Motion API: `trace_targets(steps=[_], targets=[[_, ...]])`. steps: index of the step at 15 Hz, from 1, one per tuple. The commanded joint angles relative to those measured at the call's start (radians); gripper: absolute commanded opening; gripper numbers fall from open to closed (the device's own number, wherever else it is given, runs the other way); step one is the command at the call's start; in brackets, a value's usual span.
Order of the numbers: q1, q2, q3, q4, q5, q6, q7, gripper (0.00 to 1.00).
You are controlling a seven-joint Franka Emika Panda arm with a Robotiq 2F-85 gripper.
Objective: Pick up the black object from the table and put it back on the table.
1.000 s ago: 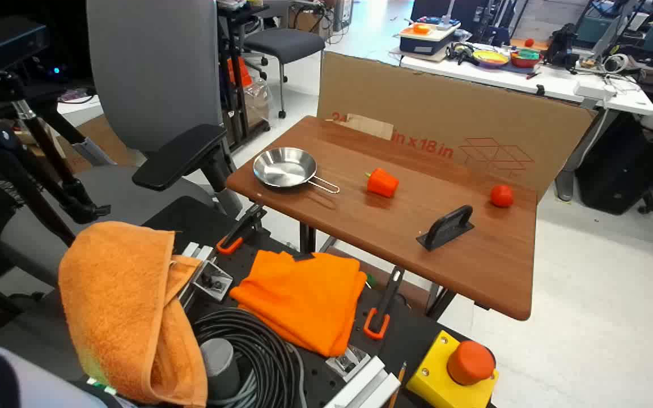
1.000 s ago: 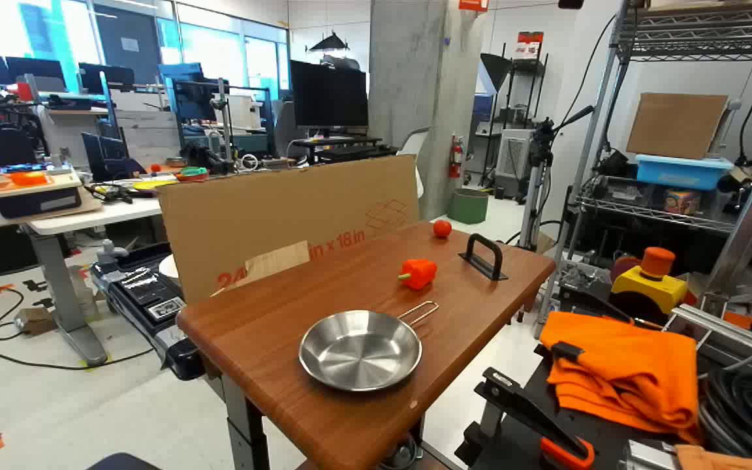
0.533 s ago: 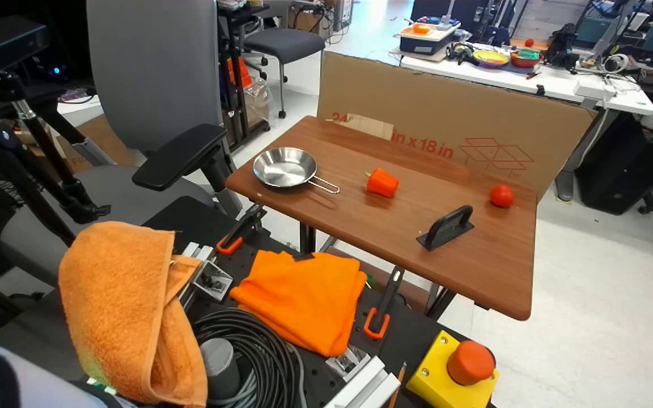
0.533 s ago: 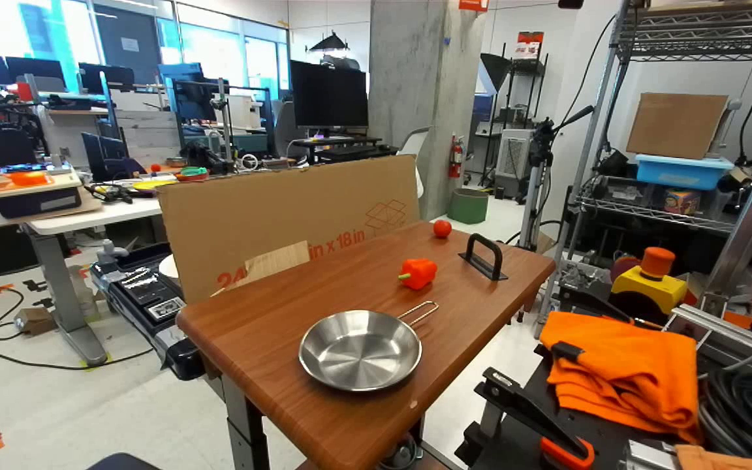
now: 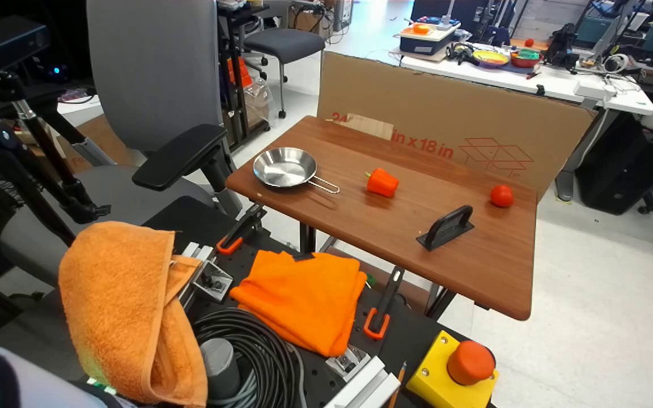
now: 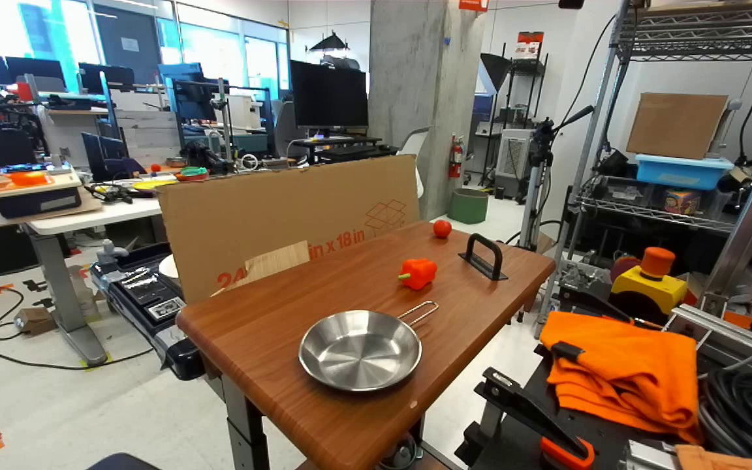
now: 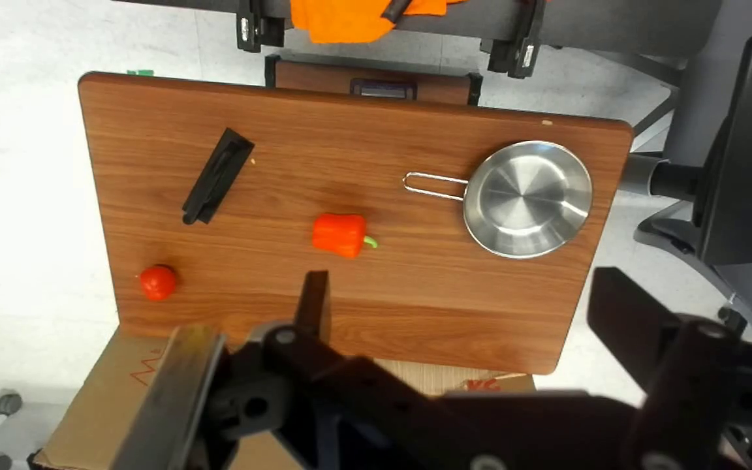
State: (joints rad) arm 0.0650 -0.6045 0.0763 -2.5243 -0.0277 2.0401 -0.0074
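Nothing appears to have moved since the earlier exterior frames: the pan (image 5: 285, 167), the pepper (image 5: 382, 182), the tomato (image 5: 501, 195) and the black object (image 5: 445, 228) all sit where they sat; the wrist view has no earlier frame to compare. In both exterior views the black object rests on the table (image 5: 491, 272), flat base down and handle upright. Where the pan is at the left end, it lies on the near right part of the top, with the tomato farther back and to the right and the pepper farther back and to the left. The gripper (image 7: 459, 277) shows in the wrist view, its fingers spread wide and nothing held between them; the black object is well apart from them, off to the left. As to progress, I judge that no pick is under way at this moment, since the fingers are empty and well clear. That fits a task not yet begun as well as one finished, and the pictures do not settle which. If it has yet to start, everything is left: reaching over, closing on the handle, lifting, and setting down again. If it is finished, nothing more seems called for.
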Motion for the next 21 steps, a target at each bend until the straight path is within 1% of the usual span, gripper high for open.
trace_targets(steps=[1,3,4,5,8,10,13,14,17,20,21], targets=[[0.008,0.017,-0.014,0.027,0.020,-0.070,-0.003,1.00],[0.020,0.031,-0.042,0.053,0.062,-0.183,-0.040,1.00],[0.009,0.030,-0.040,0.057,0.062,-0.225,-0.028,1.00],[-0.006,0.021,-0.032,0.053,0.047,-0.234,0.002,1.00],[-0.040,-0.031,-0.028,0.028,0.020,-0.185,0.065,1.00],[-0.053,-0.065,-0.037,0.014,0.001,-0.134,0.053,1.00],[-0.077,-0.105,-0.071,0.005,-0.019,-0.097,0.019,1.00],[-0.094,-0.116,-0.080,0.001,-0.031,-0.089,0.030,1.00],[-0.116,-0.138,-0.115,-0.001,-0.035,-0.104,0.018,1.00],[-0.137,-0.146,-0.128,-0.006,-0.043,-0.104,0.021,1.00],[-0.147,-0.148,-0.121,-0.009,-0.048,-0.103,0.040,1.00]])
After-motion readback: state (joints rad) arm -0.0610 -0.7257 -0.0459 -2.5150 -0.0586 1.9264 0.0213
